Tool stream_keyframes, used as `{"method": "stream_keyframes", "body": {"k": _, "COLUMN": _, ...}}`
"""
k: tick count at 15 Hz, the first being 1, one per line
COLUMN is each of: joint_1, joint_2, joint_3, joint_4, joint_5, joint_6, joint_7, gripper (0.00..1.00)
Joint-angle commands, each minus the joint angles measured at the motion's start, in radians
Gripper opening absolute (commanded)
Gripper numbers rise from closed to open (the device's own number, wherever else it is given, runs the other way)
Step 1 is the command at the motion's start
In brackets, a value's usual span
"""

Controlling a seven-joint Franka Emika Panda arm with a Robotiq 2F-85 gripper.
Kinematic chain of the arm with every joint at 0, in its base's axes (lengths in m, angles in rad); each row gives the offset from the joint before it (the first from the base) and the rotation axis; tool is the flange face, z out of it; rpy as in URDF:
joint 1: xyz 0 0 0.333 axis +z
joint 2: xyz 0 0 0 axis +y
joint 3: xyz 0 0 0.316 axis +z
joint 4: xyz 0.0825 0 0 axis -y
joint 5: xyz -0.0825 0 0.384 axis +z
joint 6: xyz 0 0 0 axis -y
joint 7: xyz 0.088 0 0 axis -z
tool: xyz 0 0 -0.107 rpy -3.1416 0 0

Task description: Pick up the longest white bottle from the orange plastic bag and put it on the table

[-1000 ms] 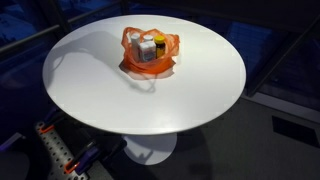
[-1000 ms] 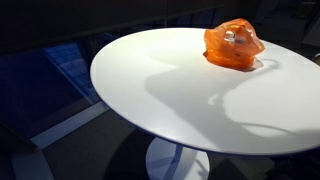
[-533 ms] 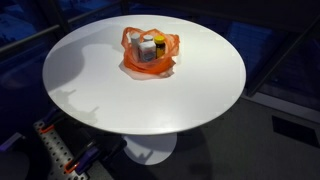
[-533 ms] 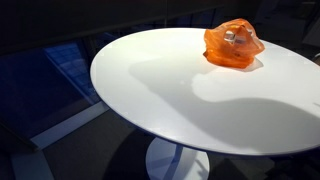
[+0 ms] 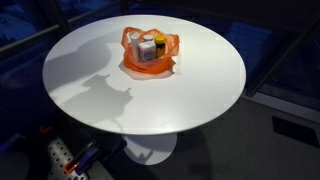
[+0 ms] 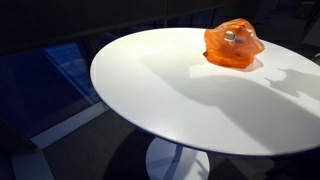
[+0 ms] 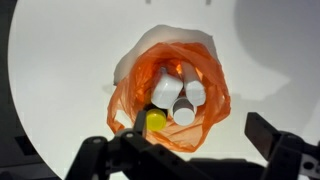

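The orange plastic bag (image 5: 150, 55) stands on the far part of the round white table (image 5: 200, 90); it also shows in an exterior view (image 6: 233, 43) and from above in the wrist view (image 7: 170, 90). Inside it stand white bottles and a yellow-capped bottle (image 7: 156, 121). The slim white bottle (image 7: 184, 112) stands upright beside a wider white bottle (image 7: 164, 90). My gripper (image 7: 180, 145) hangs open and empty above and beyond the bag's far edge, well clear of the bottles. The arm itself is out of both exterior views; only its shadow shows.
The table top (image 6: 170, 100) around the bag is bare white surface with the arm's shadow on it. Dark floor and blue panels surround the table. A piece of equipment with orange parts (image 5: 60, 158) stands below the table's near edge.
The arm's shadow has shifted across the table top, away from the bag. The bag and its bottles have not moved.
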Motion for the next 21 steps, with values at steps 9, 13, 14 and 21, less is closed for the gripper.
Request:
{"method": "stream_keyframes", "body": {"k": 9, "joint_1": -0.007, "joint_2": 0.088, "joint_3": -0.002, "joint_4": 0.005, "joint_5": 0.008, "joint_6": 0.076, "joint_7": -0.011, "gripper": 1.0}}
{"method": "stream_keyframes", "body": {"k": 13, "joint_1": -0.009, "joint_2": 0.146, "joint_3": -0.002, "joint_4": 0.012, "joint_5": -0.004, "joint_6": 0.098, "joint_7": -0.017, "gripper": 1.0}}
{"method": "stream_keyframes", "body": {"k": 14, "joint_1": -0.009, "joint_2": 0.165, "joint_3": -0.001, "joint_4": 0.014, "joint_5": -0.01, "joint_6": 0.108, "joint_7": -0.018, "gripper": 1.0}}
{"method": "stream_keyframes", "body": {"k": 21, "joint_1": -0.006, "joint_2": 0.307, "joint_3": 0.007, "joint_4": 0.032, "joint_5": -0.04, "joint_6": 0.227, "joint_7": -0.02, "gripper": 1.0}}
